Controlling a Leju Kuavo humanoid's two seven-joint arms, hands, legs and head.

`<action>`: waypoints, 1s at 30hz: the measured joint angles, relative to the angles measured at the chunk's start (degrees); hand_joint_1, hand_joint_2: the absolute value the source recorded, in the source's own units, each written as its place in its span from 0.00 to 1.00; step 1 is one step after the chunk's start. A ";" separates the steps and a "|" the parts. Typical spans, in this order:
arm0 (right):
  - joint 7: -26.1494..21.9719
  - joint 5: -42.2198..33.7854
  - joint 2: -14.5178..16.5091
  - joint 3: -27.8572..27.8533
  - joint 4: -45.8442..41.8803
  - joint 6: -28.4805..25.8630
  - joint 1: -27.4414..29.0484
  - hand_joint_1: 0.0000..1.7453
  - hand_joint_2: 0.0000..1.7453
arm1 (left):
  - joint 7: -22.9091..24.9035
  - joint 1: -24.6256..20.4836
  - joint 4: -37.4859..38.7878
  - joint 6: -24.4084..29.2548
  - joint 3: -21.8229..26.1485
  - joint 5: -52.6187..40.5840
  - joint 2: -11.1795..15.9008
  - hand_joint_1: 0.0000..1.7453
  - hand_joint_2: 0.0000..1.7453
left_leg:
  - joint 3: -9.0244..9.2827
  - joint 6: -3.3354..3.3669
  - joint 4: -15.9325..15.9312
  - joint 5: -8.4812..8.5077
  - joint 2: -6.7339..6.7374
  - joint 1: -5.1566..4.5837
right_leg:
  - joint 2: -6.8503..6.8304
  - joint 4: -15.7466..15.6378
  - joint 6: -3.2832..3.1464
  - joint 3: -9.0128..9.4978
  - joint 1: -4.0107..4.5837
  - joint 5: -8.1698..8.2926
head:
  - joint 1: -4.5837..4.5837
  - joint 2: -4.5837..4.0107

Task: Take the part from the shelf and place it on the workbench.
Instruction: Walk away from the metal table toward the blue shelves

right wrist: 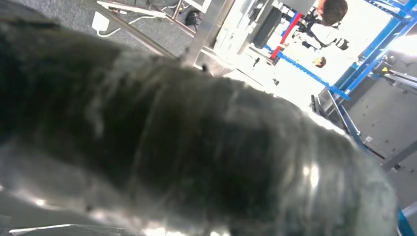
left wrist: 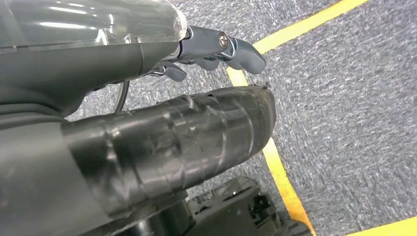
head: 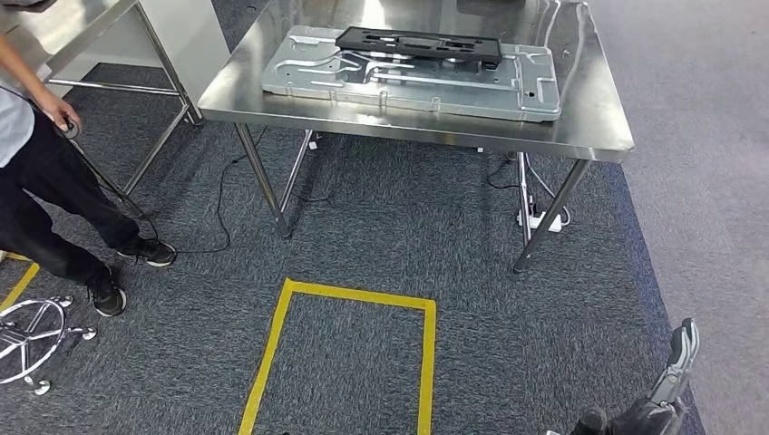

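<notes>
On the steel bench (head: 594, 127) ahead, a black part (head: 419, 43) lies flat on top of a large grey metal panel (head: 413, 77), touching it along the panel's far edge. By how things lie, the placing looks done, or close to it, though I cannot tell whether this black piece is the very part the task means. The right hand (head: 676, 376) points upward at the robot's side, well apart from the bench, with nothing visibly in it; whether its fingers are loose or curled I cannot tell, and the right wrist view is mostly a blur of its dark cover. The left hand (left wrist: 216, 49) hangs over the carpet, its fingers (left wrist: 241, 51) partly curled; I see nothing in them, but much is hidden by the cover, so I cannot tell its state for sure. If another part is due, the next move calls for a turn away from the bench to find the shelf, since no shelf stands in front.

The floor is dark grey carpet with a yellow tape box (head: 349, 349) marked before the bench. Cables (head: 218, 208) trail under it to a power strip (head: 544, 219). A person (head: 45, 172) in dark trousers stands at the left beside a second bench (head: 100, 27), and a chair base (head: 32, 340) sits near
</notes>
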 joint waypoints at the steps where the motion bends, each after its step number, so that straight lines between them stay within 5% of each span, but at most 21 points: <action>1: 0.00 -0.10 0.01 -0.01 0.00 0.00 0.07 0.00 0.00 | -0.07 0.06 0.00 0.04 0.02 0.01 -0.03 0.00 0.00 | -0.22 0.40 -0.24 0.30 0.08 0.10 | 0.00 0.09 0.34 -0.12 -0.04 0.16 | 0.00 0.00; 3: 0.00 -0.57 0.01 -0.01 0.02 0.00 0.36 0.00 0.00 | -0.20 0.16 0.00 0.14 0.05 0.07 -0.08 0.00 0.00 | -0.62 1.30 -0.72 1.23 0.27 0.29 | 0.19 2.30 0.88 -1.17 -0.12 -1.65 | 0.03 0.00; 6: 0.02 -1.21 0.01 -0.01 0.35 0.00 0.85 0.00 0.00 | -0.28 0.15 0.00 0.19 0.09 0.25 -0.16 0.00 0.00 | -1.96 2.02 -0.56 2.21 0.49 0.15 | 0.45 12.58 1.39 -5.22 -0.30 -8.05 | 0.05 0.00; 7: 0.02 -1.28 0.01 -0.01 0.54 0.00 0.96 0.00 0.00 | -0.28 0.19 0.00 0.19 0.10 0.29 -0.19 0.00 0.00 | -2.40 2.04 -0.34 2.38 0.56 0.08 | 0.46 15.16 1.51 -5.99 -0.36 -9.08 | 0.05 0.00; 9: 0.02 -1.36 0.01 -0.04 0.95 0.00 1.15 0.00 0.00 | -0.28 0.24 0.00 0.20 0.13 0.33 -0.22 0.00 0.00 | -3.04 1.99 0.25 2.54 0.70 0.02 | 0.44 14.23 1.57 -4.46 -0.43 -7.96 | 0.05 0.00; 11: 0.07 -1.56 -0.01 -0.13 1.35 0.00 1.21 0.00 0.00 | -0.28 0.25 0.00 0.21 0.14 0.33 -0.29 0.00 0.00 | -3.44 1.78 0.99 2.44 0.85 -0.03 | -0.01 6.85 1.32 0.17 -0.39 -4.88 | 0.06 0.00; 13: 0.37 -2.00 -0.01 -0.36 1.83 0.14 1.20 0.00 0.00 | -0.26 0.25 0.00 0.22 0.14 0.34 -0.37 0.00 0.00 | -3.98 1.30 1.80 2.25 1.06 -0.28 | -0.53 1.44 0.84 2.92 -0.12 -3.63 | 0.03 0.00; 18: 1.14 -5.27 0.12 -2.69 4.48 3.14 1.10 0.00 0.00 | -0.20 0.17 0.00 0.31 0.20 0.47 -0.42 0.00 0.00 | -5.17 -0.08 3.89 0.65 1.17 -0.21 | 0.08 0.01 -0.73 2.77 -0.22 -3.09 | -0.01 0.00; 21: 0.72 -6.92 1.09 -5.78 7.19 6.49 0.53 0.00 0.00 | -0.17 0.23 0.00 0.32 0.35 0.50 -0.46 0.00 0.00 | -9.52 -0.74 13.78 -4.76 0.19 0.20 | 0.42 -0.08 -1.28 2.29 -0.29 -2.71 | -0.02 0.00; 23: 0.49 -7.16 1.92 -8.16 9.40 8.41 -0.10 0.00 0.00 | -0.11 0.39 0.00 0.32 0.45 0.48 -0.45 0.00 0.00 | -11.49 -0.93 18.23 -5.71 0.11 0.41 | 0.87 0.08 -1.29 2.01 -0.27 -2.61 | -0.02 0.00; 24: 0.56 -7.08 2.32 -9.54 10.68 9.42 -0.54 0.00 0.00 | -0.08 0.47 0.00 0.32 0.48 0.45 -0.45 0.00 0.00 | -10.91 -0.95 17.18 -4.43 0.08 0.49 | 1.19 0.20 -1.25 1.96 -0.29 -2.59 | -0.02 0.00; 27: 1.10 -5.97 3.51 -14.62 15.49 12.44 -2.80 0.00 0.00 | -0.03 0.56 0.00 0.32 0.54 0.34 -0.44 0.00 0.00 | -5.82 -0.67 6.49 1.01 -1.34 0.72 | 2.23 0.56 -0.89 1.84 -0.29 -2.51 | -0.01 0.00; 30: 1.23 -3.98 3.98 -20.18 22.33 13.56 -5.75 0.00 0.00 | -0.02 0.47 0.00 0.32 0.63 0.32 -0.54 0.00 0.00 | -4.47 -0.31 2.74 1.73 -2.75 0.60 | 3.12 0.68 0.27 1.02 -0.29 -1.92 | -0.01 0.00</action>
